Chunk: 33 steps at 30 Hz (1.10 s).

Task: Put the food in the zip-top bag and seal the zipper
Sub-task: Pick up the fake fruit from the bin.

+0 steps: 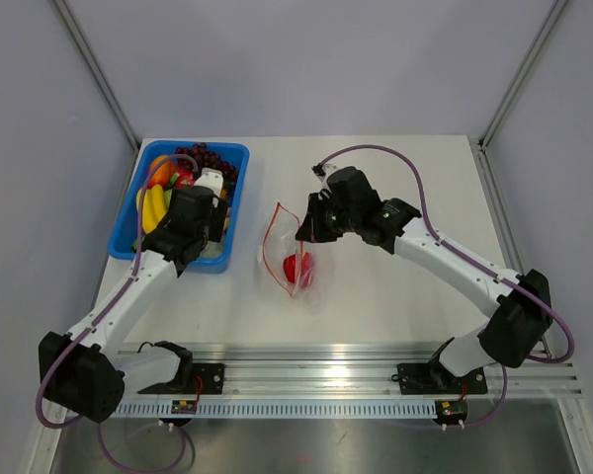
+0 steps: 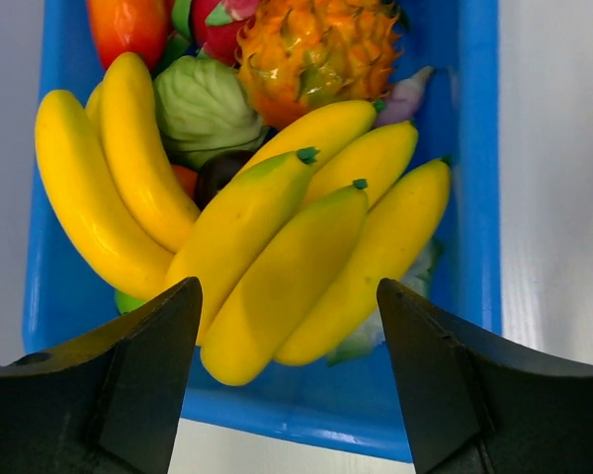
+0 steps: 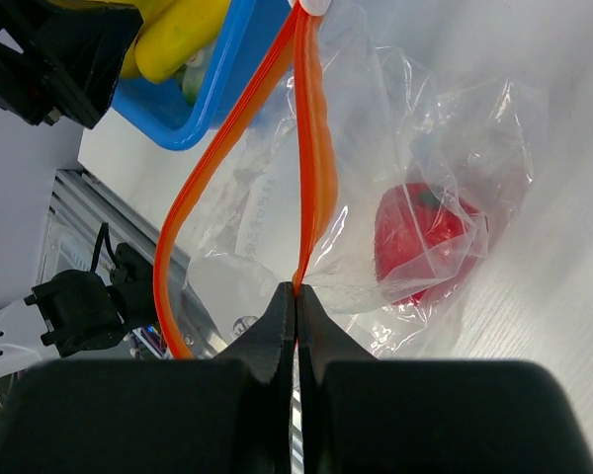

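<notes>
**My right claw [image 3: 296, 296] pinches the zipper [image 3: 311, 148]; my left claw [image 2: 289, 291] hangs spread over the blue tray [image 2: 474, 148].**

My right tips are pressed together on the middle of one side of the open zipper. Its two orange strips meet at a white piece at the top edge of my wrist view and spread apart below it. The zip-top bag [image 3: 455, 128] lies on the white table [image 1: 376, 296] beside the tray. The red fruit [image 3: 420, 242] inside is blurred by crinkled film. Below my left tips, bananas [image 2: 277, 267] hide whatever lies beneath. Pale grey walls [image 1: 306, 59] enclose the table.
</notes>
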### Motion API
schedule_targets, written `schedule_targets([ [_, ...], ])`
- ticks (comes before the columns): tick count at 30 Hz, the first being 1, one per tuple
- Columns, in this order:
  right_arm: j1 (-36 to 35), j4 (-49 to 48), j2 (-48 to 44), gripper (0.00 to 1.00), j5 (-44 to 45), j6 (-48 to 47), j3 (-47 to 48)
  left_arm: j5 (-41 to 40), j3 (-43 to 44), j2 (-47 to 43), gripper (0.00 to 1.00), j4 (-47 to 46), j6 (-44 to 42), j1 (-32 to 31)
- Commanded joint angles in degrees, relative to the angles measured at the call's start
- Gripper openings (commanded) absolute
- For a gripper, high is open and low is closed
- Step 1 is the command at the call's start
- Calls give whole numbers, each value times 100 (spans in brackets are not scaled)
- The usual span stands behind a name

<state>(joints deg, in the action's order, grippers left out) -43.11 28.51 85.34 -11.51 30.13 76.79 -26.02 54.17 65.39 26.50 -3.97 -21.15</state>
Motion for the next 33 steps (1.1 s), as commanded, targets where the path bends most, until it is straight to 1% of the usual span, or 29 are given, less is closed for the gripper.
schedule_targets([
  [1,22,-153,-263,0,17,46,81,-623,-56,149,75,-532,-324,5],
  [6,13,-127,-290,0,17,63,64,-474,-73,387,75,-550,-201,5],
  [9,13,-109,-342,0,8,81,46,-771,-144,589,74,-584,-271,14],
  [11,22,-118,-395,0,26,72,-15,-808,-179,624,72,-628,-280,14],
  [15,22,-57,-422,0,79,55,-24,-886,-135,765,65,-594,-122,14],
  [18,22,-21,-413,0,96,28,20,-1018,-109,844,52,-567,-78,14],
  [19,22,-30,-430,0,96,37,11,-1054,-65,836,42,-489,-52,14],
  [21,22,-30,-422,0,114,37,11,-1298,171,809,30,-348,18,14],
  [22,14,-21,-422,0,96,46,28,-1387,268,800,20,-139,45,14],
  [26,14,-30,-395,0,35,63,11,-1713,945,669,3,451,177,14],
  [27,13,-47,-395,0,43,63,11,-1748,1050,512,0,513,186,14],
  [29,14,-48,-395,0,35,72,20,-1731,1341,327,0,558,212,23],
  [32,22,-21,-369,0,35,63,64,-1556,1718,-7,0,593,326,32],
  [33,22,-30,-360,0,35,63,72,-1364,1789,-78,0,602,361,58],
])
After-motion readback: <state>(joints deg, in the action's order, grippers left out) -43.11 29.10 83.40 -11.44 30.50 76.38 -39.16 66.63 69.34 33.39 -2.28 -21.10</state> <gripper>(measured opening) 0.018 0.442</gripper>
